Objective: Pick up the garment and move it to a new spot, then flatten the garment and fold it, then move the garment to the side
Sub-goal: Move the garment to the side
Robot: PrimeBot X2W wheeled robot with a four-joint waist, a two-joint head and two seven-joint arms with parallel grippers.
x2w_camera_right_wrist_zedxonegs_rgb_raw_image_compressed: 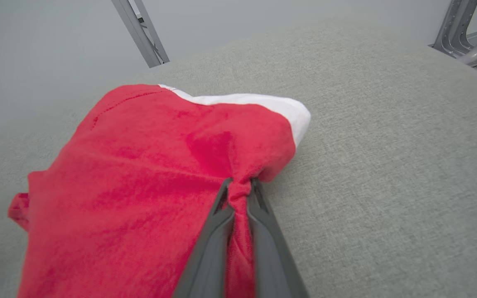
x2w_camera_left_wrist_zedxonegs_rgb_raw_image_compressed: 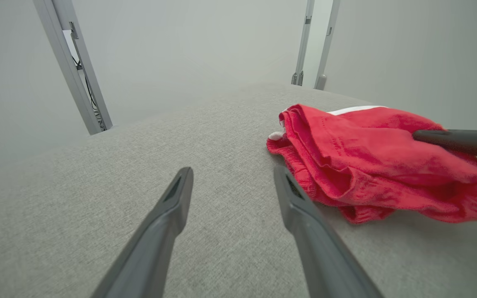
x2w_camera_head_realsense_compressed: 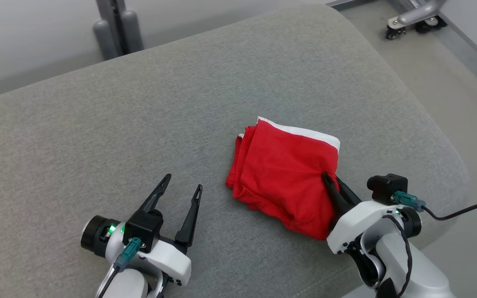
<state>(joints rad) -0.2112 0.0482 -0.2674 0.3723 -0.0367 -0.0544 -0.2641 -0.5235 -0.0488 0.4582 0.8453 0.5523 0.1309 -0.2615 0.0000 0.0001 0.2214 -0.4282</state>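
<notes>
Garment (x2w_camera_head_realsense_compressed: 282, 174), red with a white band, folded into a thick pad; a pinch of its 4 o'clock edge is clamped between the closed fingers of the right gripper (x2w_camera_right_wrist_zedxonegs_rgb_raw_image_compressed: 240, 182). The remainder lies on the grey cushion (x2w_camera_head_realsense_compressed: 139, 124), right of centre. Left gripper (x2w_camera_head_realsense_compressed: 183, 181) at 8 o'clock from the pad, near but apart, fingers spread, nothing between them; tips seem just clear of the cushion, hard to judge. Metal frame leg (x2w_camera_head_realsense_compressed: 116, 29) at 1 o'clock beyond the cushion
</notes>
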